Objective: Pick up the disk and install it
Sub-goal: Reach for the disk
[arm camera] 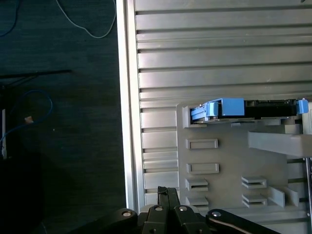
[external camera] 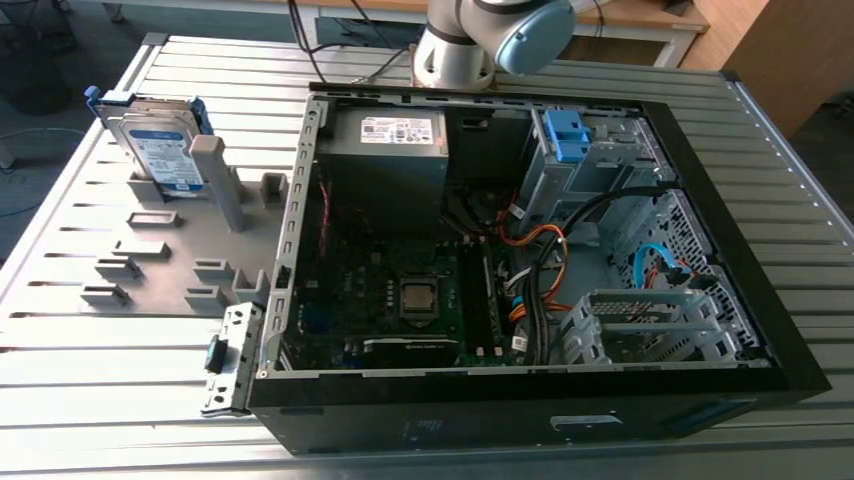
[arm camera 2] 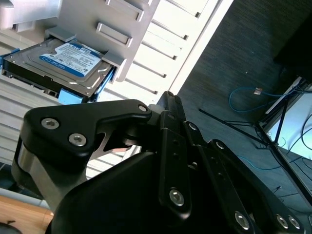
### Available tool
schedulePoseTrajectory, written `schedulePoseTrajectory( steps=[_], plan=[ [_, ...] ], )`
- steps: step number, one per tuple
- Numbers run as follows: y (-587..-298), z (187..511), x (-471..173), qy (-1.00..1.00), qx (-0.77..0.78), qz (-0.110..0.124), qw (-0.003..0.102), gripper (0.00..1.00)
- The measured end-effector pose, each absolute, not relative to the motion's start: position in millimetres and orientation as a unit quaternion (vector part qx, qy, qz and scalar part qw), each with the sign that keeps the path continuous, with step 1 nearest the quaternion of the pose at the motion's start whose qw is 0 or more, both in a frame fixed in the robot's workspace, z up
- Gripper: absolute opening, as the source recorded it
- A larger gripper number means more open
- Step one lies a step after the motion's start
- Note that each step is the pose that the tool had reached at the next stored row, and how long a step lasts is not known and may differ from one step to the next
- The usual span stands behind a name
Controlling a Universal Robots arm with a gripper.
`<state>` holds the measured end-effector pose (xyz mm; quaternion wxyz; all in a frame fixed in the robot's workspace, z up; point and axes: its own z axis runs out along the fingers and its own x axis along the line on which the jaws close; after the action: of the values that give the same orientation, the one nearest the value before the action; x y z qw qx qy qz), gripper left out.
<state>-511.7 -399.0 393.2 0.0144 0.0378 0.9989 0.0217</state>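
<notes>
- gripper (arm camera: pixel 167 191) closest to the lens in both wrist views (arm camera 2: pixel 169 97): black linkage with silver screws
- fingers (arm camera: pixel 163 200) pressed together, nothing between them
- in the first wrist view the gripper hangs above the near end of the grey fixture plate (arm camera: pixel 219 161), close to the counter (arm camera: pixel 204 48) edge, apart from the disk (arm camera: pixel 229 107)
- disk stands on its short end in a slot of the fixture plate (blue carrier around it, white-and-blue label visible in the second wrist view (arm camera 2: pixel 68 63))
- exterior view: disk (external camera: pixel 160 150) at the far end of the fixture plate (external camera: pixel 160 260), on the exterior view's left, leaning slightly against a grey post (external camera: pixel 220 185)
- open computer case (external camera: pixel 534 395) lies on the counter (external camera: pixel 80 370) just beside the plate, well apart from the disk
- inside the case: motherboard (external camera: pixel 400 290), orange and black cables (external camera: pixel 534 250), blue latch piece (external camera: pixel 567 135) on a silver cage (external camera: pixel 587 170) at the far side
- arm base (external camera: pixel 494 40) beyond the case
- dark floor (arm camera: pixel 58 146) beside the counter, blue cable (arm camera: pixel 34 105) on it
</notes>
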Motion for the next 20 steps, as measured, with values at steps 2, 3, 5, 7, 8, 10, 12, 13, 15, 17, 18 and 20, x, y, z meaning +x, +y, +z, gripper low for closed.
schedulePoseTrajectory(
  steps=[2,3,5,7,8,10,12,13,15,17,18,20],
  plan=[
    [-399,393,-513,0.999,0.038,0.022,0.014,0.11],
    [-399,393,-514,0.999,0.038,0.022,0.014,0.11],
    [-399,393,-516,0.999,0.038,0.022,0.014,0.11],
    [-399,393,-518,0.999,0.038,0.022,0.014,0.11],
    [-399,393,-519,0.999,0.038,0.022,0.014,0.11],
    [-399,393,-521,0.999,0.038,0.022,0.014,0.11],
    [-399,393,-523,0.999,0.038,0.022,0.014,0.11],
    [-399,393,-523,0.999,0.038,0.022,0.014,0.11],
    [-399,393,-525,0.999,0.038,0.022,0.014,0.11],
    [-399,393,-527,0.999,0.038,0.022,0.014,0.11],
    [-399,393,-528,0.999,0.038,0.022,0.014,0.11],
    [-399,393,-530,0.999,0.038,0.022,0.014,0.11]
  ],
)
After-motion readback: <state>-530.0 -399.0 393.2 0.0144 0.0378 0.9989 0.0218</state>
